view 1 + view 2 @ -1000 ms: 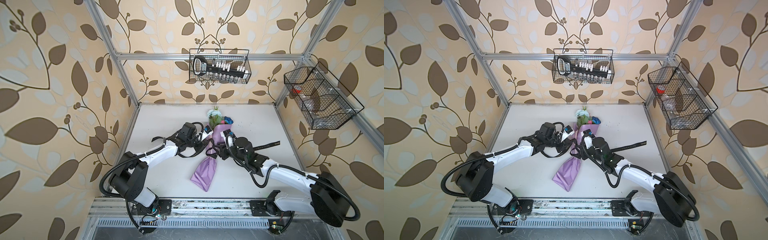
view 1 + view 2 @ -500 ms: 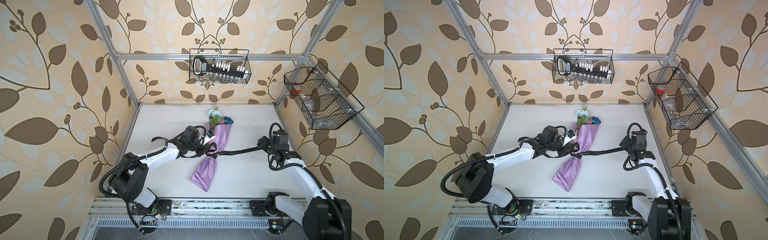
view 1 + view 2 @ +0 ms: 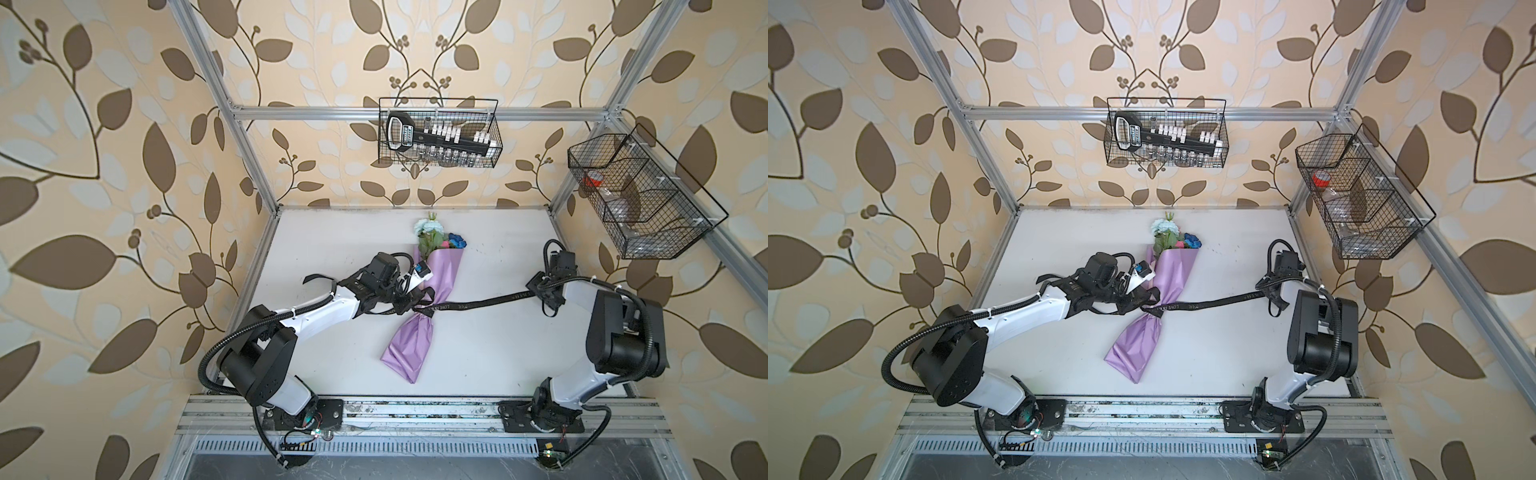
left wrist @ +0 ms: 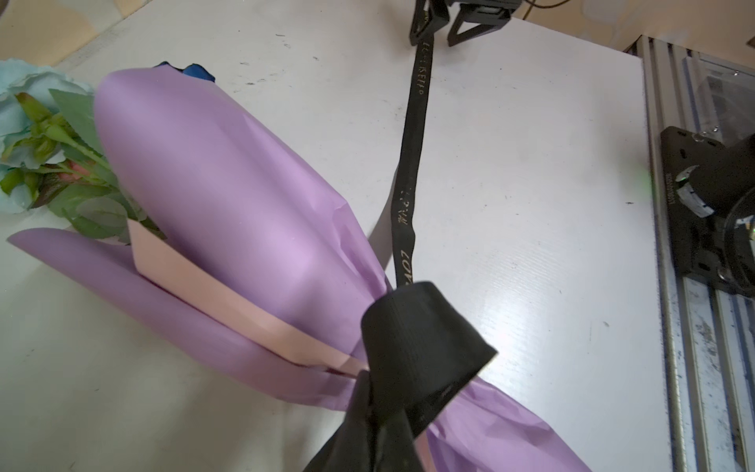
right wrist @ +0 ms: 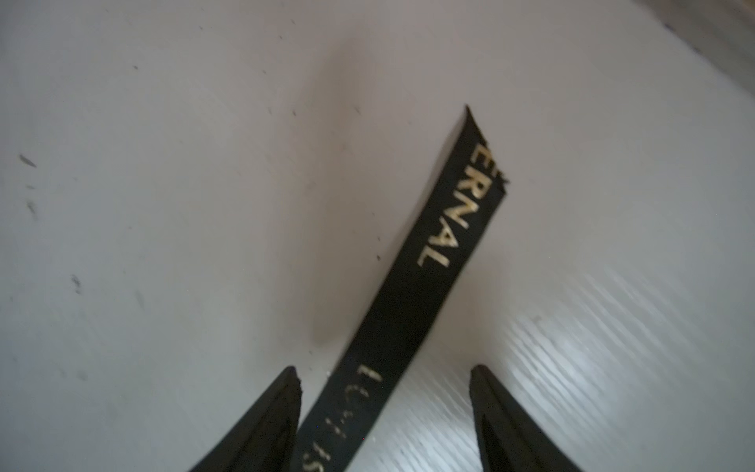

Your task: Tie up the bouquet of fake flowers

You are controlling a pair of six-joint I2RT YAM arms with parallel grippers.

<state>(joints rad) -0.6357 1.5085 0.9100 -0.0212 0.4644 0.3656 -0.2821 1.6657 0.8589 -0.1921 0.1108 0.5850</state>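
Near edge: aluminium rail (image 3: 415, 409) carrying both my arm bases. The bouquet of fake flowers (image 3: 442, 276) lies flat mid-table on the white tabletop (image 3: 478, 353), lilac paper tail toward the near side, blooms pointing far. A black ribbon (image 3: 478, 304) with pale lettering is cinched round its narrow waist. My left gripper (image 3: 409, 300) sits right at that waist, on the bouquet's left, jaws closed with ribbon bunched in them, as the left wrist view shows. From the waist the ribbon runs right to my right gripper (image 3: 540, 291), well apart from the bouquet, near the right table edge. Its jaws stand apart. The ribbon end passes between the fingers (image 5: 261, 425), close against one, not pinched. Far end of the bouquet: pale blue, pink and dark blue blooms, green leaves. Far wall: wire basket (image 3: 436, 99) with a black-and-white tool rack. Right wall: second wire basket (image 3: 681, 170). Leaf-pattern wallpaper all round.
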